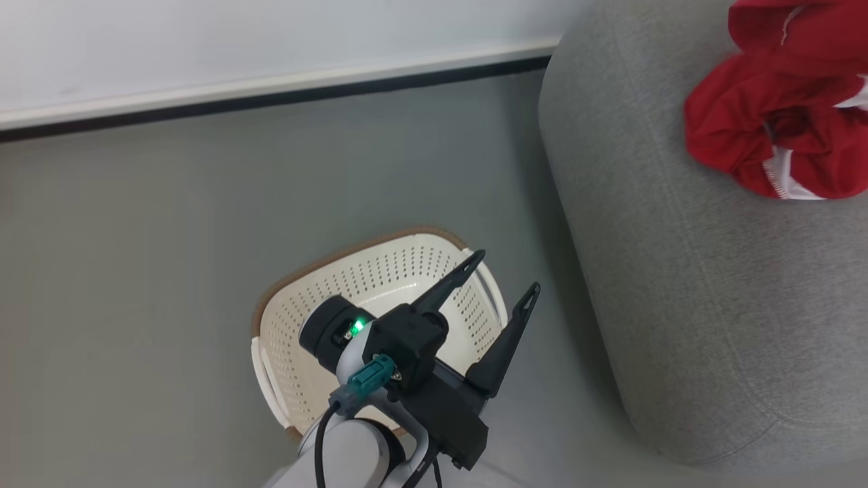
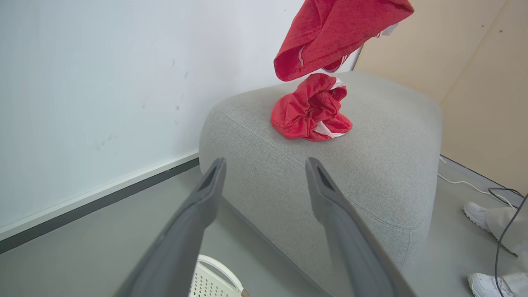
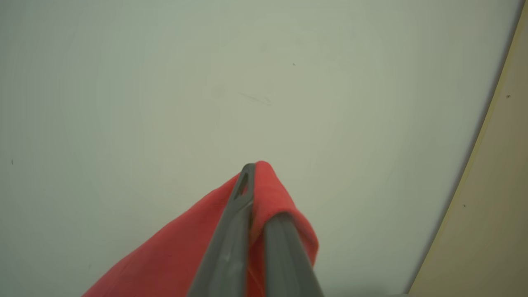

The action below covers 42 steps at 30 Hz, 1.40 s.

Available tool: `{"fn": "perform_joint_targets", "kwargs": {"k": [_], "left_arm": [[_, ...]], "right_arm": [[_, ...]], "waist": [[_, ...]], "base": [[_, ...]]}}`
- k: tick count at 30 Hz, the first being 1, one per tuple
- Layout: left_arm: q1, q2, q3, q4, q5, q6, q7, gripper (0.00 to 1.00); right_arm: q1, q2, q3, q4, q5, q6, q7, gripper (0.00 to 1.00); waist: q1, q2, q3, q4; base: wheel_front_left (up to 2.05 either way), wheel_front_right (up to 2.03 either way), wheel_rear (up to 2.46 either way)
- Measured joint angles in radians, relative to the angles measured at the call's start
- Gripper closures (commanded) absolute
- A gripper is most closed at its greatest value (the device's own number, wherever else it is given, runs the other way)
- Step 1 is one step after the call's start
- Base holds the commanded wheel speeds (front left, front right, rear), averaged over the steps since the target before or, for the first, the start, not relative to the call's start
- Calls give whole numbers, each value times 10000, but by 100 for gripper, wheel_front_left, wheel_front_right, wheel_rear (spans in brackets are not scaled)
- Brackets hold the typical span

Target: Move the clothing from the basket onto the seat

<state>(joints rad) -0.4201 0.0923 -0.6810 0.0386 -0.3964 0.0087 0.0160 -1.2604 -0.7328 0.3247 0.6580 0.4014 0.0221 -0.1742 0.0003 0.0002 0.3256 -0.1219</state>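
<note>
Head view. Left gripper (image 1: 508, 271) over the basket (image 1: 380, 268), fingers spread wide, nothing between them. The basket stands on the grey floor (image 1: 169, 237), just left of the sofa (image 1: 678, 285). On the sofa's top, far right, lies a crumpled garment (image 1: 759, 142), red with white trim. A second garment (image 1: 793, 27), also red, is at the top right edge, cut off by the frame.

Left wrist view. The fingers are wide apart and point toward the sofa. The crumpled garment rests on the sofa's top, on the side near the wall. The second garment hangs in the air over it; I cannot tell whether they touch. A corner of the basket shows at the near edge. A person's shoes (image 2: 478, 214) and a cable (image 2: 466, 185) are on the floor right of the sofa.

Right wrist view. Right gripper (image 3: 264, 189) has its fingers pressed together, pinching a fold of the second garment, which drapes down to the left. Pale wall (image 3: 165, 82) behind.
</note>
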Motion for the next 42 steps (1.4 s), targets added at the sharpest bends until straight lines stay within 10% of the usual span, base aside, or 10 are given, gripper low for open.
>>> {"fn": "perform_joint_targets", "kwargs": {"k": [20,22,24,42], "left_arm": [[-644,132,-31,-42,385,-90,88,0],[-644,146,-21,-8,385,-90,86,0],[-644,153,-13,69,385,-90,84,0],[-173,111,253,1030,-8,-90,-472,0]], "right_arm": [[2443,2406,754,2612,570,132,-491,100],[2449,2441,769,2629,568,138,-529,69],[2449,2508,767,2685,566,222,-581,0],[4381,3179,828,2629,554,303,-752,0]], "waist": [[-2,0,1184,-213],[-2,0,1159,-247],[-3,-1,1100,-307],[-3,-1,-191,-787]], "base": [[0,0,0],[0,0,0],[0,0,0],[0,0,0]]}}
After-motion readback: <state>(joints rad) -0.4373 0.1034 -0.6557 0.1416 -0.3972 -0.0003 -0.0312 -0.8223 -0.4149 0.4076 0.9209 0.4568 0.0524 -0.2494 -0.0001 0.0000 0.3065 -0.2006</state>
